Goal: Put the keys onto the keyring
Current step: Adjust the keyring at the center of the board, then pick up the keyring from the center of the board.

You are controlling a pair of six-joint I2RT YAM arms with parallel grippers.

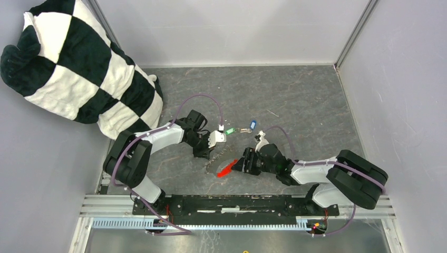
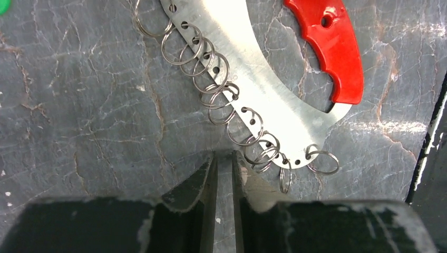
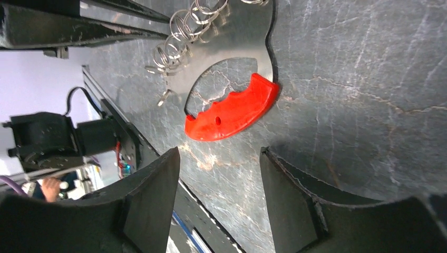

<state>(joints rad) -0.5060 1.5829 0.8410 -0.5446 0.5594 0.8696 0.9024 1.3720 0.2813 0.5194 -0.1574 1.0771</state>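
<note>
Slumping at far left: a black-and-white checked cushion (image 1: pixel 68 68), leaning into the corner.
Tabletop (image 1: pixel 311 100): dark grey stone pattern with pale veins; everything below lies on it.
Left claw (image 1: pixel 210 156): reaches in from the left and points down at the tabletop. Its fingers (image 2: pixel 207 182) are drawn almost together, with only a thin slit of tabletop showing between them and nothing gripped. The tips sit just beside the end of the keyring's row of rings, not on any ring.
Keyring (image 1: pixel 225 168): lies flat, near of centre, between the two claws. It is a crescent steel plate (image 2: pixel 263 79) with a red handle (image 2: pixel 327 47) along its inner curve.
Split rings (image 2: pixel 221 89): many small wire loops hang through holes along the plate's outer edge, overlapping one another. None carries a key.
Green key (image 1: pixel 229 129): lies on the tabletop on the far side of the keyring, apart from it and just right of the left wrist.
Right claw (image 1: pixel 239 164): comes in low from the right, fingers (image 3: pixel 158 205) spread wide and holding nothing. The red handle lies just beyond its tips.
Blue key (image 1: pixel 252 125): right of the green one, the silver blades meeting between the two heads; whether they are joined cannot be told.
</note>
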